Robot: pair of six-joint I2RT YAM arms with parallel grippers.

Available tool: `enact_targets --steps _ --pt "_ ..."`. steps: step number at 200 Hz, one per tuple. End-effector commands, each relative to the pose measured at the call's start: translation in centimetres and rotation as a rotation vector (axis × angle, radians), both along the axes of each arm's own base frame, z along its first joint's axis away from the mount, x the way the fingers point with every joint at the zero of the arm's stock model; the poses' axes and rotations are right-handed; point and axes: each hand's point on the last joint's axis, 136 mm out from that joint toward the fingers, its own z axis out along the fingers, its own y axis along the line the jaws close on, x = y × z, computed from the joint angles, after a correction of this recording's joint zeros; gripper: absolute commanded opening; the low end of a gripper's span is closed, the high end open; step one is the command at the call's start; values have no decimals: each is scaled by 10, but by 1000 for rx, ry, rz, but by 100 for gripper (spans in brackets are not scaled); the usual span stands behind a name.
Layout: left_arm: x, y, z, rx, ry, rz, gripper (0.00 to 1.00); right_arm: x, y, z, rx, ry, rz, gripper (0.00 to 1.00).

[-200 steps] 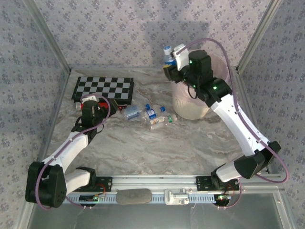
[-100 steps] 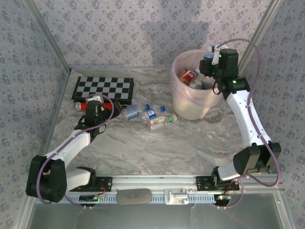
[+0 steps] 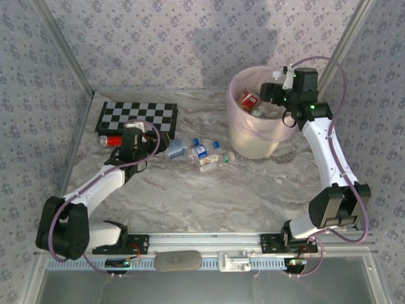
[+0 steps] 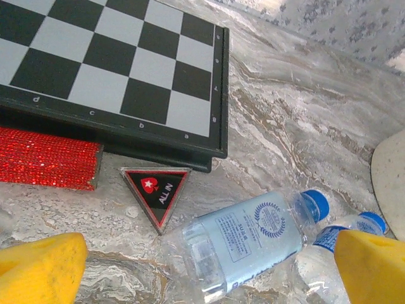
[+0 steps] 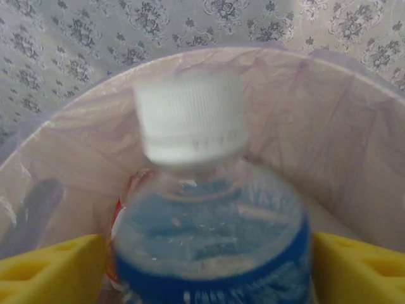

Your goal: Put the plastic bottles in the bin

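Right side: right jaws up over the open mouth of the bin (image 3: 253, 142), spread apart on yellow fingers (image 5: 50, 266), with a white-capped bottle (image 5: 209, 240) between them, clear, its cap blurred, a blue label low on its body; a thin gap showing beside the left-hand finger, so no clamping to be seen. Behind it, the pink liner and the bin's wall (image 5: 354, 101). Inside the bin, seen from above, several items, among them a red-and-white one (image 3: 249, 98). Left side: left jaws low over the worktop (image 3: 209, 196), wide apart and holding nothing, yellow fingers (image 4: 38, 269) at either lower corner of the wrist view. Between and just ahead of them, lying on its side, a blue-capped bottle (image 4: 243, 244), clear with a printed label, and just beside its cap a second bottle (image 4: 348, 231), also blue-capped. Near these, a triangular "ALL IN" chip (image 4: 156, 193), a red glittery strip (image 4: 47, 158) and the corner of the chessboard (image 4: 114, 69). From above, a loose cluster of bottles (image 3: 202, 153) flat on the worktop between chessboard and bin, outside the bin
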Motion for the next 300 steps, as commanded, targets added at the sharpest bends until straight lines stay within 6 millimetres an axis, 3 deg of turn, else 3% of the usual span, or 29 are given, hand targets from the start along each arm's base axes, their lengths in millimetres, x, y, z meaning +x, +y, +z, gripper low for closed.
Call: enact_targets --steps 1,9,49,66,99,149,153,158,173,204,240,300 --pt "4 -11 10 26 -15 -50 100 -5 -3 25 9 -48 -6 93" --pt "4 -14 11 30 -15 -60 100 -8 -4 34 7 -69 -11 99" --pt "5 -29 11 48 -18 -111 100 -31 -5 74 27 -196 -13 99" --pt "5 -39 13 60 -27 -150 100 -46 7 87 61 -264 58 99" --pt "3 -72 21 91 -53 -273 100 -74 38 94 135 -331 228 99" --pt "-5 -141 18 171 -39 -526 100 -108 69 74 173 -335 351 99" --pt "-7 -146 12 181 -24 -549 100 -110 70 77 175 -345 354 99" --pt "-9 -153 10 191 -16 -578 100 -111 71 61 177 -316 352 99" --pt "-14 -175 3 221 4 -654 100 -115 72 50 180 -306 346 99" --pt "-24 -210 -11 247 60 -776 98 -118 68 39 159 -286 324 99" --pt "-36 -230 -37 294 162 -853 94 -119 61 39 123 -302 296 99" --pt "-55 -244 -73 347 282 -924 91 -118 56 27 101 -284 270 99"
